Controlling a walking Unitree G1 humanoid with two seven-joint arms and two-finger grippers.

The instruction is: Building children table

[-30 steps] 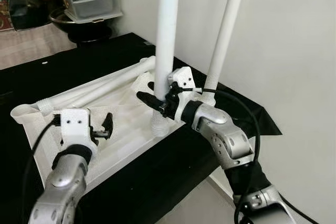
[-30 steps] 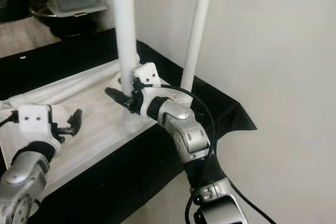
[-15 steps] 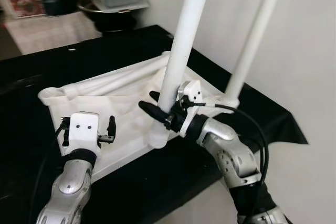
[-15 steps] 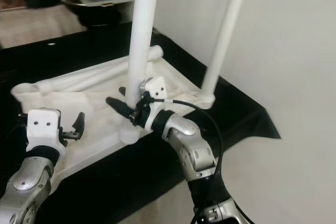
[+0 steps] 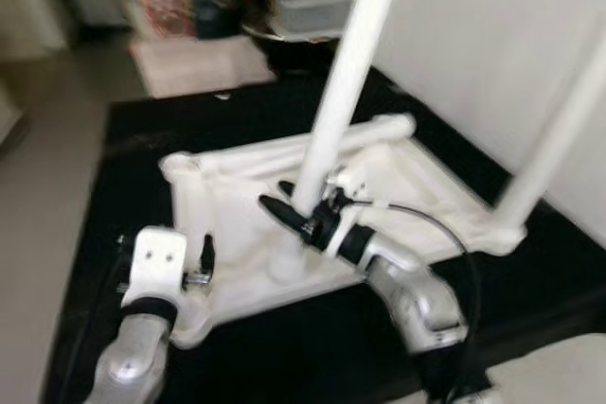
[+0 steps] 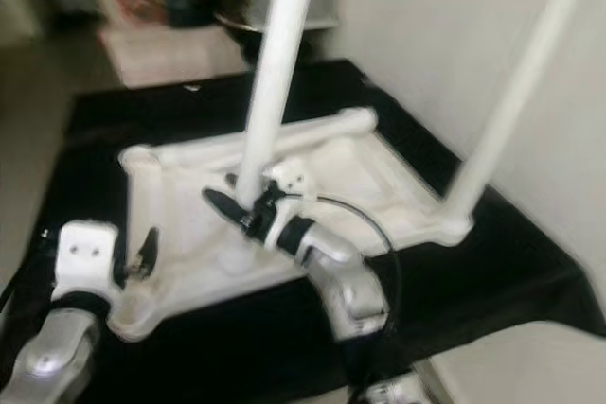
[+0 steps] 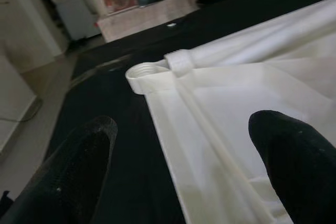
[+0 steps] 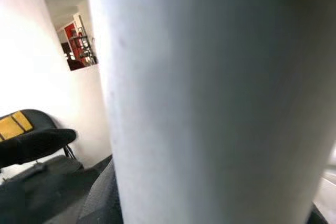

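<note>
The white children's table lies upside down, its tabletop (image 5: 232, 201) on a black mat. A near leg (image 5: 343, 92) is held upright over the tabletop, and my right gripper (image 5: 295, 212) is shut around it low down; the right wrist view is close against this leg (image 8: 210, 98). A second leg (image 5: 559, 139) stands at the right corner by the wall. Another leg (image 5: 312, 144) lies along the far edge. My left gripper (image 5: 203, 258) is open at the tabletop's front left, its fingers (image 7: 79, 156) spread over the tabletop's edge near an open corner socket (image 7: 144, 72).
The black mat (image 5: 123, 139) covers a raised work table above a pale floor. A white wall (image 5: 473, 16) runs close along the right side. Storage boxes and a dark bowl (image 5: 308, 2) stand at the back. The pictures are blurred.
The camera has turned left, so the whole table sits further right in view. My right gripper still holds the near leg. My left gripper stays open by the tabletop.
</note>
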